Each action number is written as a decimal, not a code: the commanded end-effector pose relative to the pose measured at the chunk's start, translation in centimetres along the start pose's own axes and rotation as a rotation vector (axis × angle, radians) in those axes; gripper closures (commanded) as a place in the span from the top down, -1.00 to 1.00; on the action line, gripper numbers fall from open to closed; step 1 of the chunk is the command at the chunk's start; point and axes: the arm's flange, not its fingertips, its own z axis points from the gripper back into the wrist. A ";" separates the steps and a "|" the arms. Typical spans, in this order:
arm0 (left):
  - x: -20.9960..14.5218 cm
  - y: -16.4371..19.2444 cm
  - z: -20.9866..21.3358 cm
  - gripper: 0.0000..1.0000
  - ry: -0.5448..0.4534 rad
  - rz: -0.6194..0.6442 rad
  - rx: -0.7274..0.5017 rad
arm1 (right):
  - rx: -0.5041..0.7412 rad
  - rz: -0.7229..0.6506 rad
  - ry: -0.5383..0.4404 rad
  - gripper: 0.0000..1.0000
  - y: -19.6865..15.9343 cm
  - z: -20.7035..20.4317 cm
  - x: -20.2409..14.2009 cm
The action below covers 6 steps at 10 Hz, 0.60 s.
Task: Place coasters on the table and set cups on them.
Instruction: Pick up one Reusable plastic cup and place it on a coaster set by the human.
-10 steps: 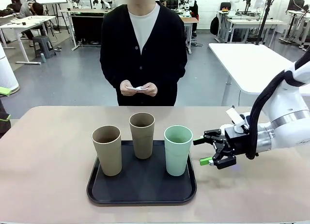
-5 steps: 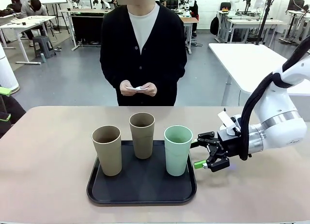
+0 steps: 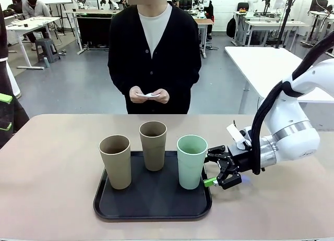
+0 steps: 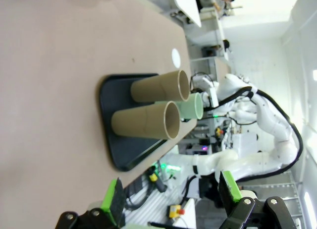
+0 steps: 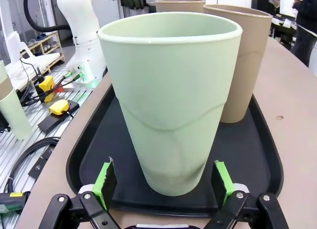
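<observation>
At right edge of tray point(image 3: 151, 215), right gripper point(image 3: 210, 167), jaws apart, flanks green cup point(image 3: 191, 163) base; grasping step, next likely close and lift.

the right arm point(image 3: 292, 144) has a glossy white, rounded shell, with a brushed silver band point(image 3: 295, 130) near the wrist and a black ribbed hose point(image 3: 257, 147) along it. a small white tag point(image 3: 233, 132) sits by the wrist. the right gripper point(image 3: 211, 167) is black, its linked fingers pinned with round silver screws point(image 5: 236, 195) and tipped with bright green pads point(image 5: 105, 179). the left gripper point(image 4: 172, 197) is black with green pads too. the person point(image 3: 154, 58) wears a black buttoned cardigan point(image 3: 180, 58) with long sleeves point(image 3: 121, 69) over a white shirt point(image 3: 154, 24).
</observation>
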 end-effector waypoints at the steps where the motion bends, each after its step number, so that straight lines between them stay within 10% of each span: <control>1: 0.1 -0.1 0.2 1.00 -0.003 -0.006 -0.008 | -0.037 0.024 -0.010 1.00 -0.3 -1.1 0.0; 6: 0.1 -0.1 0.2 1.00 -0.003 -0.006 -0.008 | -0.050 0.043 -0.023 1.00 -0.5 -1.7 0.3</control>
